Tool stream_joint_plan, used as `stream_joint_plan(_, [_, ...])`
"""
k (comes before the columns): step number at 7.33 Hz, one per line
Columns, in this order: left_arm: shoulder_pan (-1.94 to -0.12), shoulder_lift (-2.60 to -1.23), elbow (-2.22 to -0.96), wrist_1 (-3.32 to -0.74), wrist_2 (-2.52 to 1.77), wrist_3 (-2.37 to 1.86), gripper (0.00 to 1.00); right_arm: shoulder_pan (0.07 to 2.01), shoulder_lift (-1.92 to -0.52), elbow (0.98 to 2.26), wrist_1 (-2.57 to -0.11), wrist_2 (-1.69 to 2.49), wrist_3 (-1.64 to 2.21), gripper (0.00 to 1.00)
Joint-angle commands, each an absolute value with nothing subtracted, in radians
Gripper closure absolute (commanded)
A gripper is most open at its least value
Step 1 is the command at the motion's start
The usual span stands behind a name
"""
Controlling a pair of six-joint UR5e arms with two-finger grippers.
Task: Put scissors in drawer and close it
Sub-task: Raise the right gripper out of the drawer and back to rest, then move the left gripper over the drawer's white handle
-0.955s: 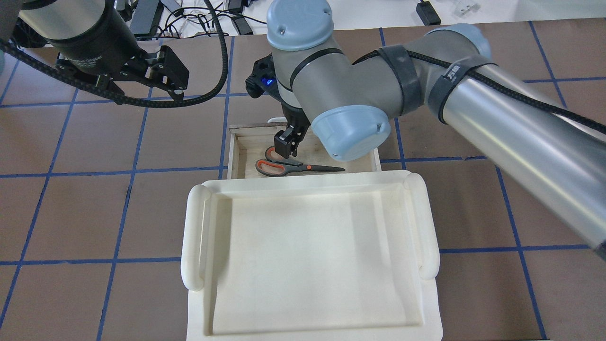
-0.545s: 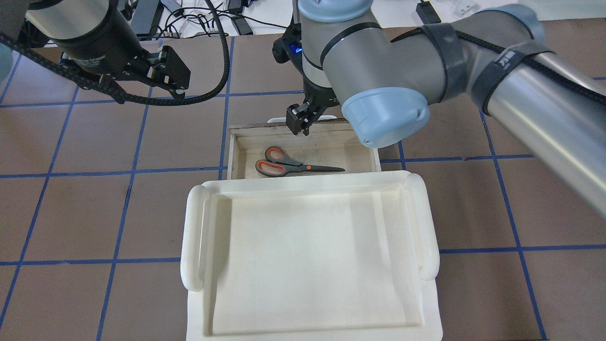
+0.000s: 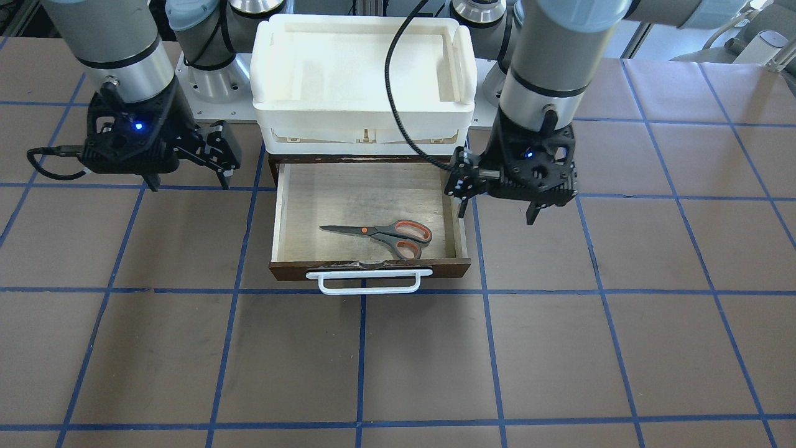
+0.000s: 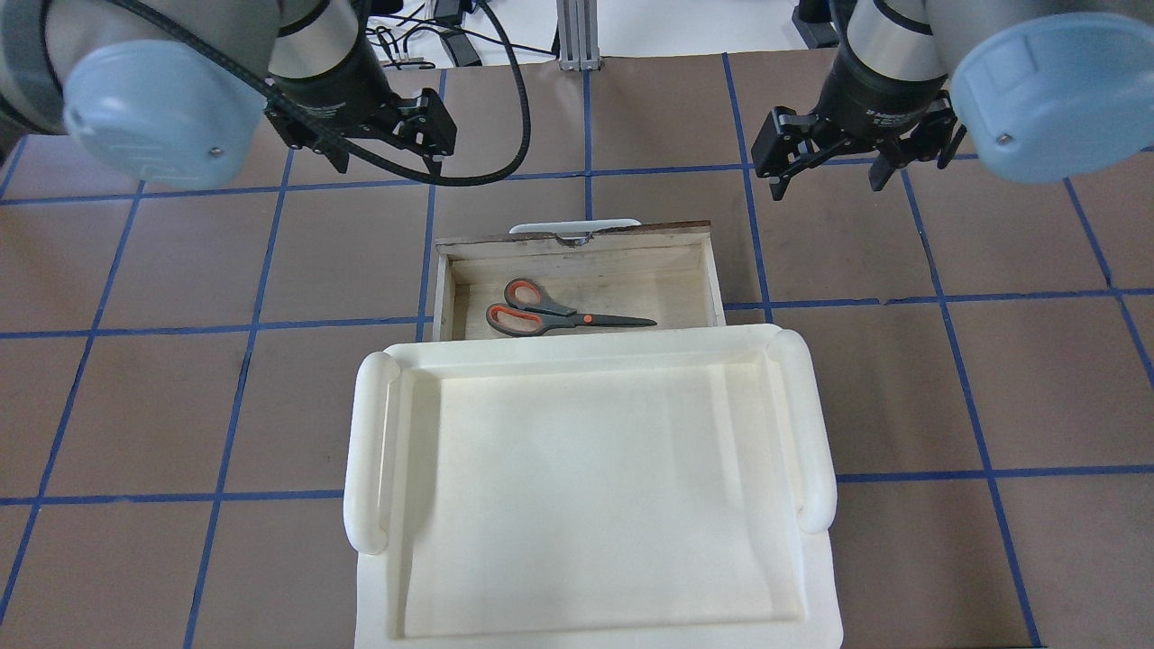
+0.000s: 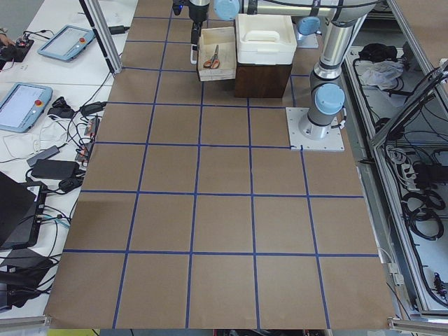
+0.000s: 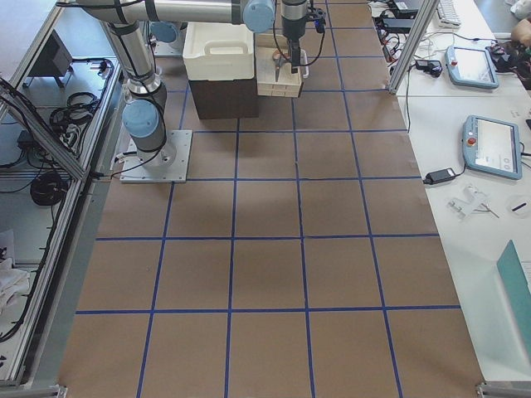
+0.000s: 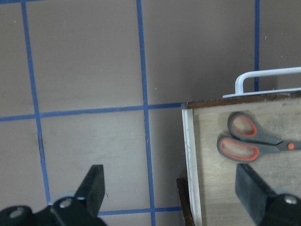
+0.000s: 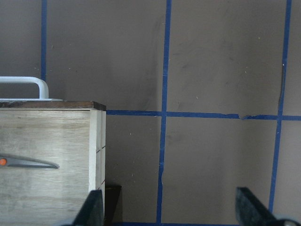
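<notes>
The scissors [image 4: 550,314] lie flat in the open drawer [image 4: 577,243], handles toward the robot's left; they also show in the front view [image 3: 385,233] and the left wrist view [image 7: 254,141]. The right wrist view shows only a blade tip [image 8: 28,163]. The drawer [image 3: 373,269] is pulled out, with its white bar handle [image 3: 370,281] at the front. My left gripper [image 4: 389,162] is open and empty, above the table beside the drawer's left front corner. My right gripper [image 4: 825,176] is open and empty, above the table off the drawer's right front corner.
A white plastic tray [image 4: 370,451] sits on top of the dark cabinet [image 3: 273,68] that holds the drawer. Brown table mat with blue grid lines lies all round. Cables and devices lie beyond the table's far edge.
My right gripper rose out of the drawer from over the scissors' handles and moved away to the right. My left gripper moved right, nearer the drawer. The scissors did not move.
</notes>
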State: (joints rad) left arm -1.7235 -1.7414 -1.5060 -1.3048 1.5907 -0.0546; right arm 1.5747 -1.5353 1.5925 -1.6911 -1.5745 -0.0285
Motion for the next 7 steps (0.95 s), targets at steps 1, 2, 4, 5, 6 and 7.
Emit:
stream_joint_plan(1, [-1.822, -1.869, -1.496, -1.134, 1.594, -0.271, 0.00, 1.554, -1.551, 1.594, -1.693, -1.574, -0.025, 0.00])
stream_joint_plan(2, [-1.862, -1.919, -1.474, -1.120, 1.597, -0.344, 0.00, 1.554, -1.554, 1.594, -1.686, -1.575, -0.015, 0.00])
stream_joint_plan(4, [-1.913, -2.029, -1.360, -1.091, 1.650, -0.431, 0.00, 1.560, -1.595, 1.597, -1.681, -1.571, -0.026, 0.00])
stream_joint_plan(5, [-1.927, -2.084, -1.323, -1.077, 1.654, -0.440, 0.00, 1.563, -1.598, 1.597, -1.680, -1.572, -0.028, 0.00])
stream_joint_plan(6, [-1.939, -2.118, -1.283, -1.078, 1.655, -0.437, 0.00, 1.565, -1.612, 1.597, -1.663, -1.575, -0.029, 0.00])
stream_joint_plan(7, [-1.939, -2.150, -1.270, -1.081, 1.652, -0.434, 0.00, 1.565, -1.617, 1.597, -1.629, -1.580, -0.029, 0.00])
